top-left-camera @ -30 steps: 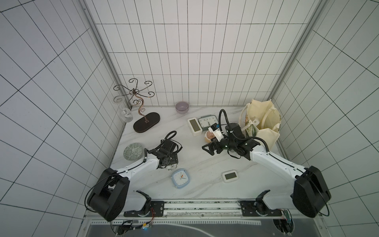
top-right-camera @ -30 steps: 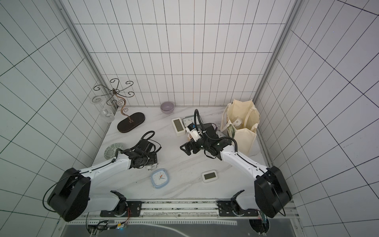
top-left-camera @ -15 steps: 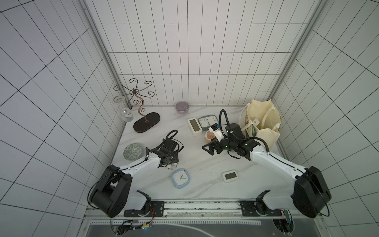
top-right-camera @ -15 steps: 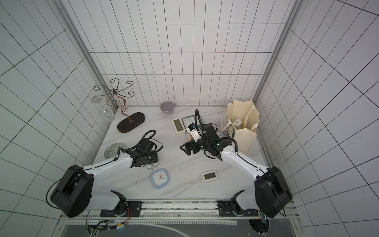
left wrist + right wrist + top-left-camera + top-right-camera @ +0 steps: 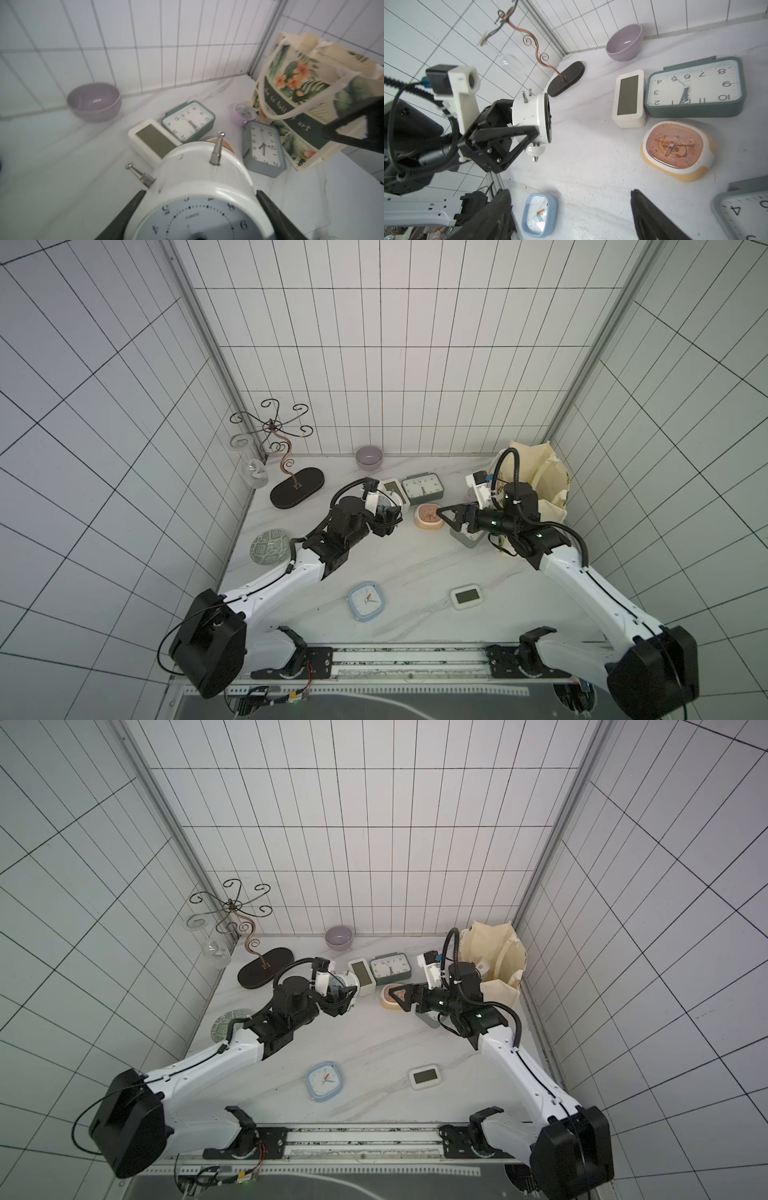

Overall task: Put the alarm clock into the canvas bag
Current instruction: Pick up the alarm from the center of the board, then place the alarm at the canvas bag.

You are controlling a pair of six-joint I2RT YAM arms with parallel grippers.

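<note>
Tiled walls (image 5: 374,364) enclose the white tabletop (image 5: 415,564) and canvas bag (image 5: 552,472).

A: Arm build off the base rail (image 5: 411,659)?
B: Same on left arm (image 5: 282,578) and right arm (image 5: 582,585): white shell links, black joint housings, big black shoulder drums (image 5: 208,639) at the rail's ends.
A: Cabling?
B: Black corrugated hose (image 5: 513,468) looped over each wrist, far end from the rail. Thin black lead (image 5: 253,586) along the white links.
A: Tooling?
B: Both left gripper (image 5: 390,516) and right gripper (image 5: 449,519): black hollow triangular fingers (image 5: 508,131), silver screws (image 5: 490,150). White camera bracket (image 5: 464,93), black module (image 5: 439,80), blue plug (image 5: 425,80).
</note>
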